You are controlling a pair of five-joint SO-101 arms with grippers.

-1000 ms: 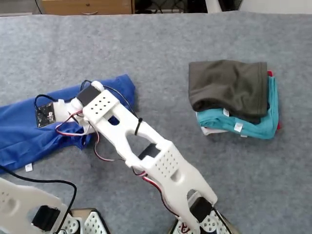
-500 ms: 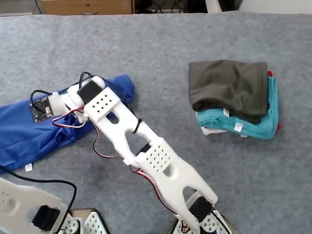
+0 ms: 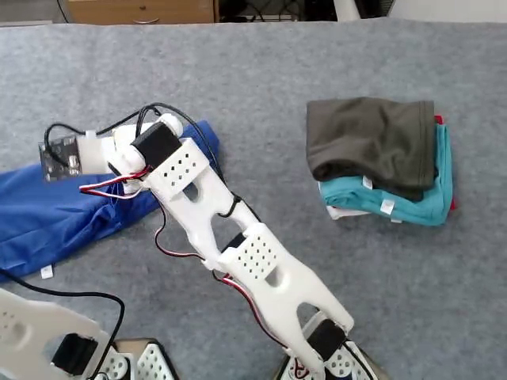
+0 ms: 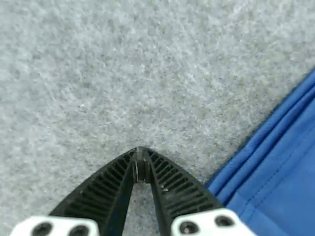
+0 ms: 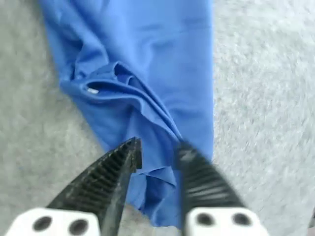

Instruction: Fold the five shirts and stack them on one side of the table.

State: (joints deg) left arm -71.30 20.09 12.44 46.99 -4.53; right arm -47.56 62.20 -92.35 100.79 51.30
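Observation:
A crumpled blue shirt (image 3: pixel 47 222) lies on the grey carpet at the left of the table. My right gripper (image 5: pixel 160 147) hangs open just above it, over a fold of the blue shirt (image 5: pixel 147 64), with nothing between its fingers. The right arm (image 3: pixel 198 206) stretches from the near edge to that spot. My left gripper (image 4: pixel 141 152) is shut and empty over bare carpet, right beside an edge of the blue shirt (image 4: pixel 280 167). On the right sits a stack of folded shirts: dark olive (image 3: pixel 368 138) on top, then teal (image 3: pixel 420 202), with white (image 3: pixel 341 212) and red (image 3: pixel 438 120) edges peeking out.
Grey carpet (image 3: pixel 261 87) covers the whole table, with open room in the middle and at the back. A wooden cabinet (image 3: pixel 142 9) stands beyond the far edge. The left arm's base (image 3: pixel 40 332) and a black cable sit at the near left corner.
The right arm's wrist has swung toward the far left over the blue shirt. The shirt stack has not moved.

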